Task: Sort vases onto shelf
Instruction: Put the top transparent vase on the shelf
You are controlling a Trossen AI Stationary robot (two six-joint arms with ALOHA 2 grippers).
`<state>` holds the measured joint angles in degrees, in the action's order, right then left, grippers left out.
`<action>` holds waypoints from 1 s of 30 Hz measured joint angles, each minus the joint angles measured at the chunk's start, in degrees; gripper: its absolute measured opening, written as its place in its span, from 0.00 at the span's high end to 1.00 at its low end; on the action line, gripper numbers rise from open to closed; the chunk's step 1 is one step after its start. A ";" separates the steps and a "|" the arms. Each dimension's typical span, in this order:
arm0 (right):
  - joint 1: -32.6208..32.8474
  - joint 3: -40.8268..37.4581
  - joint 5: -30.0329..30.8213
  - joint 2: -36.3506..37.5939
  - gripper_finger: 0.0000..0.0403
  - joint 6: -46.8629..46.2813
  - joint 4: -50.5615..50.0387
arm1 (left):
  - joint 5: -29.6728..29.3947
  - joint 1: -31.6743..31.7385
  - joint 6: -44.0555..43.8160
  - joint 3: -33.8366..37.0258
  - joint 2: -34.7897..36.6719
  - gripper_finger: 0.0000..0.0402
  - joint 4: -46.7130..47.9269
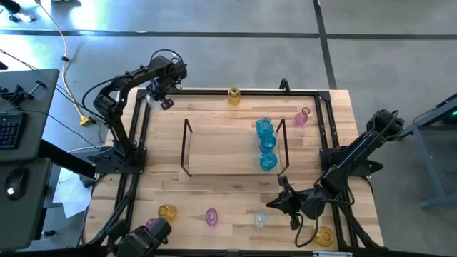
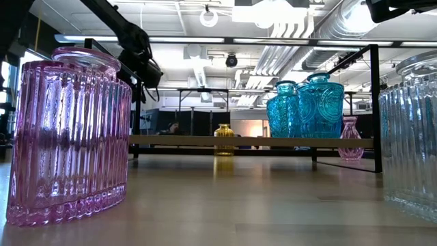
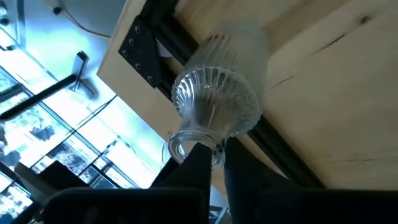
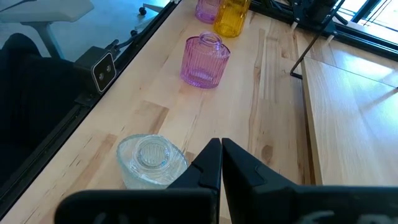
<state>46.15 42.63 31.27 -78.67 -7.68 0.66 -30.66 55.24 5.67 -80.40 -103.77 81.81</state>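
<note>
On the worktop (image 1: 214,193) the shelf (image 1: 221,146) sits centred, three cyan vases (image 1: 265,143) lined along its right end, likely grouped by colour. Loose vases ring the shelf: amber vase (image 1: 233,96) behind it, small pink vase (image 1: 301,117) off its right end, pink ribbed vase (image 4: 205,59) and clear squat vase (image 4: 152,160) in front, more amber ones at the front corners. Left claw (image 3: 214,158), raised beyond the shelf's back-left corner, is clenched on a clear ribbed vase (image 3: 217,99) by the neck, probably mid-carry. Right claw (image 4: 221,155) is raised in front of the shelf, fingers pressed together, holding nothing, beside the clear squat vase.
</note>
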 joint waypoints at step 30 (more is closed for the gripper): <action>0.00 0.00 0.00 0.00 1.00 0.17 -0.02 | 7.44 -19.83 -1.48 -26.95 19.10 0.97 8.19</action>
<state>46.15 42.63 31.27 -78.67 -7.51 0.64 -23.22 35.40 4.19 -107.35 -84.67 90.01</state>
